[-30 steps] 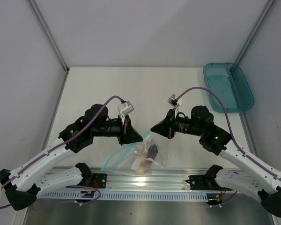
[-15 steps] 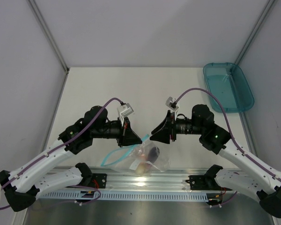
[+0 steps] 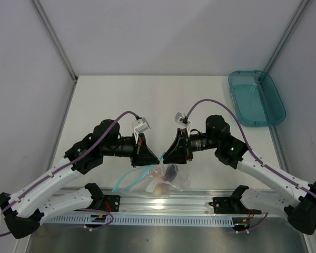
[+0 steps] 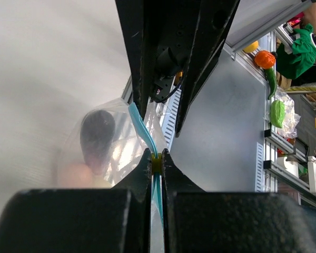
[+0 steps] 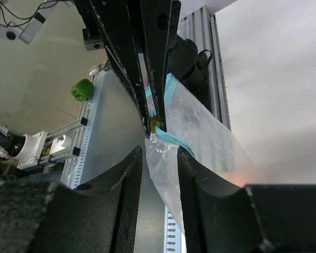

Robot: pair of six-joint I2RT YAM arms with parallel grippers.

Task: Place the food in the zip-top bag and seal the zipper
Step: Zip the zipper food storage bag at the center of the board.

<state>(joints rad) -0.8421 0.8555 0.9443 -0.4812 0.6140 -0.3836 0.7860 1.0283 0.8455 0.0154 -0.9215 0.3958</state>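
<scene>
The clear zip-top bag [image 3: 166, 178] hangs over the table's near edge, with its teal zipper [image 3: 127, 178] looping down to the left. My left gripper [image 3: 154, 157] is shut on the zipper [image 4: 142, 125] at a small yellow piece [image 4: 156, 164]. Inside the bag [image 4: 113, 153] lies the food: a dark purple piece [image 4: 97, 132] and a peach one [image 4: 73, 174]. My right gripper [image 3: 166, 155] faces the left one, almost tip to tip. It is open [image 5: 159, 153], its fingers either side of the bag's clear corner [image 5: 166, 163] just below the zipper [image 5: 174, 137].
A teal plastic tray [image 3: 255, 97] sits at the back right corner. The aluminium rail [image 3: 163, 203] with both arm bases runs along the near edge, right under the hanging bag. White walls close in the left and right sides.
My right gripper has opened and moved left until it meets the left gripper at the bag's mouth. The left gripper has stayed shut on the zipper, shifting slightly.
</scene>
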